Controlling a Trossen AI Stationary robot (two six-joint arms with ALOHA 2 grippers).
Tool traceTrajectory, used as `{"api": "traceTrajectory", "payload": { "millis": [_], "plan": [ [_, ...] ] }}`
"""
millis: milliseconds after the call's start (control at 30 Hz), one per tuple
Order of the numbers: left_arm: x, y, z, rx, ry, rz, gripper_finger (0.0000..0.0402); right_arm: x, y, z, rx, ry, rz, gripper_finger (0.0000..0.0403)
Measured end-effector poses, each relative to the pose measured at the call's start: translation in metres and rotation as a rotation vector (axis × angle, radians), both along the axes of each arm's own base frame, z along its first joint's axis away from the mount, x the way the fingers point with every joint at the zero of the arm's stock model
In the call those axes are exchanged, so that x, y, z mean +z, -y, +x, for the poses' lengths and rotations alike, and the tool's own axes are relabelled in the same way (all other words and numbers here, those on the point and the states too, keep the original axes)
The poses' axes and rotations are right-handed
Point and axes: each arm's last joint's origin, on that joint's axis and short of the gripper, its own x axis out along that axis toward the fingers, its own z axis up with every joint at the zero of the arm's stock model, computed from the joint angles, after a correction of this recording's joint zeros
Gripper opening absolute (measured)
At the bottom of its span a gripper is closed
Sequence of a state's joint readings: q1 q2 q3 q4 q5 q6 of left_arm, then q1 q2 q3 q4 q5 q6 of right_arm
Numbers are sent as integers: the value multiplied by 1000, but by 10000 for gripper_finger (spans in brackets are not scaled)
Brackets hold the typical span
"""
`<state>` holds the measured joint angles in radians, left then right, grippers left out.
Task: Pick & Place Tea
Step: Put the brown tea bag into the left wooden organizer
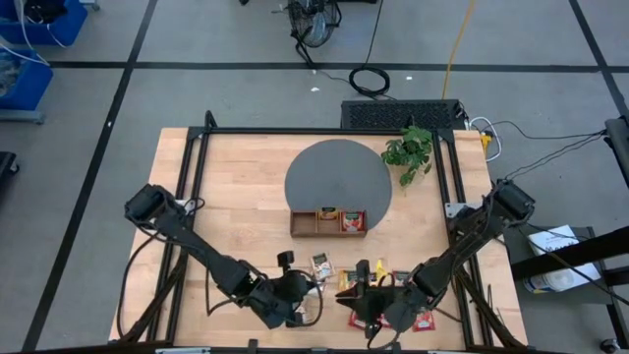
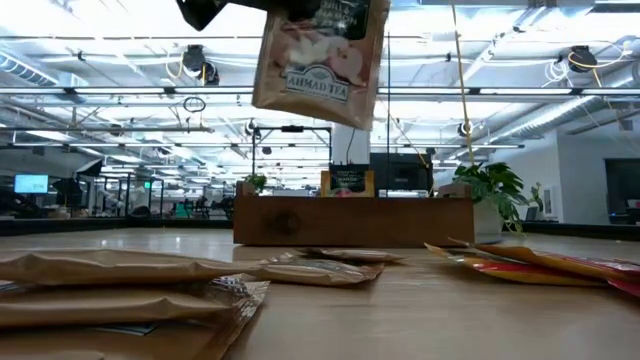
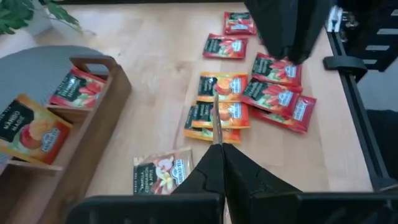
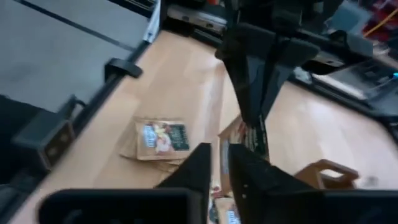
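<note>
Low view: the gripper holding the raised beige sachet (image 2: 320,60) is cut off by the top edge. The wooden tray (image 2: 350,220) hides most of its own contents. The nearest sachets (image 2: 120,290) are blurred. High view: sachet labels are too small to read, and the arms cover several sachets.

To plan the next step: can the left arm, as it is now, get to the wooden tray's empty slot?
Probably yes. The left gripper holds a beige sachet in the air, and nothing tall stands between it and the tray.
</note>
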<state>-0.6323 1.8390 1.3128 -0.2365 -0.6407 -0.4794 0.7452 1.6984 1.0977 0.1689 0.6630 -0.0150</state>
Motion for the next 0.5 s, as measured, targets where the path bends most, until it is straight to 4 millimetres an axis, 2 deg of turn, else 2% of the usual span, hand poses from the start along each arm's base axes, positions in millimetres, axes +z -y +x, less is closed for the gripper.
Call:
{"api": "traceTrajectory", "payload": {
  "millis": [133,267,367,500],
  "plan": [
    [1,2,0,-8,15,4,1,6,15,5,-10,-45,65,109],
    [2,2,1,-12,22,4,1,2,32,16,-36,-103,120,163],
    [2,2,1,-20,22,4,1,-1,48,25,-54,-147,146,187],
    [-1,3,4,-22,31,4,1,0,67,35,-40,-197,220,200]
  ]
}}
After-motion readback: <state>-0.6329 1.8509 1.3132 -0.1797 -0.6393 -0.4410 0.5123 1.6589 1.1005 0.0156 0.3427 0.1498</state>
